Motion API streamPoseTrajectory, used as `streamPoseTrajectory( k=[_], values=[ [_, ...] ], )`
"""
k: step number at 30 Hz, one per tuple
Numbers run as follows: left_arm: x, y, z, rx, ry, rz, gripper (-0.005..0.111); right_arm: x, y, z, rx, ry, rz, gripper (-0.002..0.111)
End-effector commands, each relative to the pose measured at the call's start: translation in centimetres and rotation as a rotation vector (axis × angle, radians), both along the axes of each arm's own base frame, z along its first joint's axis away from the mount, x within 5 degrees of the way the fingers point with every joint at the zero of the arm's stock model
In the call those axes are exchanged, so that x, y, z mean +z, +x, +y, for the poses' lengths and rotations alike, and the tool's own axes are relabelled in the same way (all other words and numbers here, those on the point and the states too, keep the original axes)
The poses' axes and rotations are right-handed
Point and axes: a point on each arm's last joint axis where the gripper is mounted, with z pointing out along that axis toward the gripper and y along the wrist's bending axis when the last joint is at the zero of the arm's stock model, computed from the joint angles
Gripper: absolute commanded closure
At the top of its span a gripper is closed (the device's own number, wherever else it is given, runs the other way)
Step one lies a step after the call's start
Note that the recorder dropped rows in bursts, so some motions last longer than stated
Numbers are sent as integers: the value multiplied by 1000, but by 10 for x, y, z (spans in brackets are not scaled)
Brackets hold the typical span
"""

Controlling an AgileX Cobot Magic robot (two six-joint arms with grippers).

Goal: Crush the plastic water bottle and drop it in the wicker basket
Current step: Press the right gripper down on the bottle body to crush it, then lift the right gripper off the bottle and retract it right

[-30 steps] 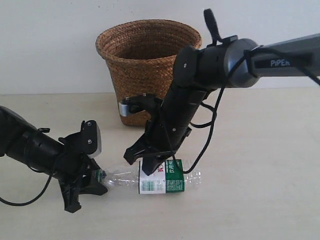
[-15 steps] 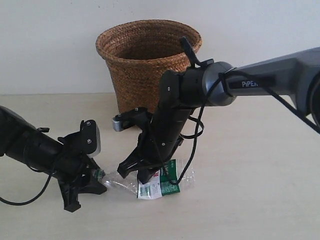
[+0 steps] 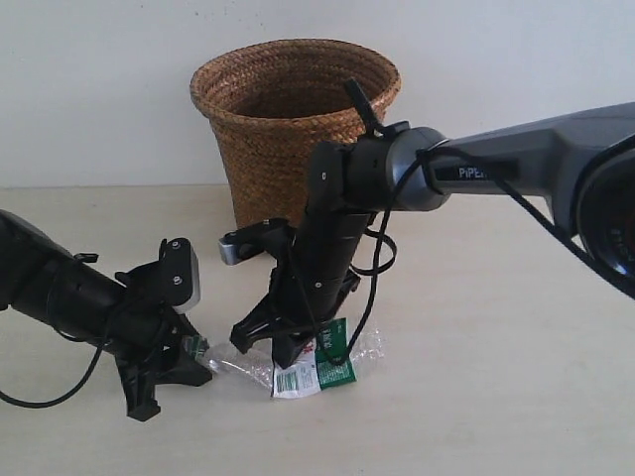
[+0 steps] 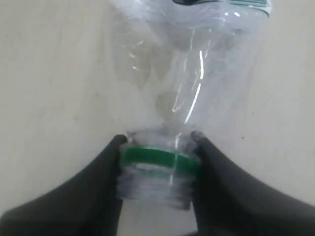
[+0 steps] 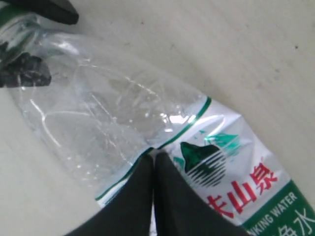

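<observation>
The plastic water bottle (image 3: 319,363) lies crumpled on the table in front of the wicker basket (image 3: 213,87). My left gripper (image 3: 190,351) is shut on its neck; in the left wrist view both fingers clamp the threaded neck at the green ring (image 4: 157,161), with the clear body (image 4: 192,73) stretching away. My right gripper (image 3: 284,347) comes down on the bottle from above. In the right wrist view its fingers (image 5: 153,158) are pressed together, tips resting on the edge of the green-and-white label (image 5: 221,167). The clear body (image 5: 98,123) is dented and creased.
The basket stands upright at the back, behind the right arm (image 3: 397,169). The left arm (image 3: 60,293) lies low over the table at the left. A pale wall rises behind the basket. Bare tabletop (image 3: 516,377) extends to the right.
The right arm has pushed down on the bottle. The bottle has gone from round to squashed in the middle, its label buckled. The left gripper has held still on the neck.
</observation>
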Motion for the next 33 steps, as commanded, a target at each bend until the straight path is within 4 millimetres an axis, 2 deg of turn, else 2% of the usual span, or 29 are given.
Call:
streamPoseTrajectory(
  k=[1,5,8,11,14,17,23,33],
  values=[
    [0,0,-2,-3,-9,4,103,23,-7,-10,57,-44,-41,108],
    [0,0,-1,1,-5,0,103,70,-13,-16,72,16,-132,108],
    [0,1,-1,6,1,-5,103,83,-13,-37,9,64,-180,108],
    [0,1,-1,6,1,-5,103,80,-6,-73,-110,86,-213,108],
    [0,1,-1,6,1,-5,103,69,0,-123,-291,119,-230,108],
    [0,1,-1,7,3,-7,103,65,-1,-153,-410,148,-276,108],
    [0,1,-1,7,3,-7,103,62,-18,-194,-641,179,-490,108],
    [0,1,-1,6,0,-5,103,64,-75,-239,-921,209,-871,108]
  ],
)
